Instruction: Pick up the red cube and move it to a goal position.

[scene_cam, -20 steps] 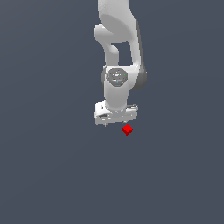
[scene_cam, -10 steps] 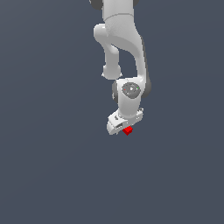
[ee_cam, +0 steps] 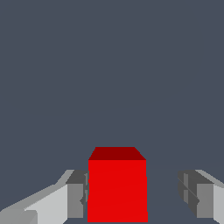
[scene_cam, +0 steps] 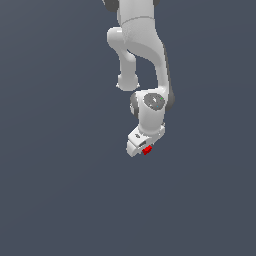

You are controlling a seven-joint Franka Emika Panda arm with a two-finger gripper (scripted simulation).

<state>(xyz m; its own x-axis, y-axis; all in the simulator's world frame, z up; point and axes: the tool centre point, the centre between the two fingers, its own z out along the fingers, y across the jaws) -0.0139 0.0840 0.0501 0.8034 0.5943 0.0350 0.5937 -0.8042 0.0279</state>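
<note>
The red cube [ee_cam: 117, 189] sits between the two fingers of my gripper [ee_cam: 133, 194], which is open. One grey fingertip [ee_cam: 78, 192] is right against a side of the cube. The other fingertip [ee_cam: 189, 192] stands well apart from it, with a clear gap. In the exterior view the white hand has come down over the red cube [scene_cam: 147, 150], and only a small red corner shows under the gripper [scene_cam: 143, 148]. I cannot tell from either view whether the cube rests on the floor.
The white arm [scene_cam: 142, 45] comes down from the top of the exterior view. A plain dark grey surface [scene_cam: 55, 190] surrounds the cube on all sides.
The hand has dropped and shifted toward the exterior view's right, closing in over the cube. The cube has shifted and turned slightly.
</note>
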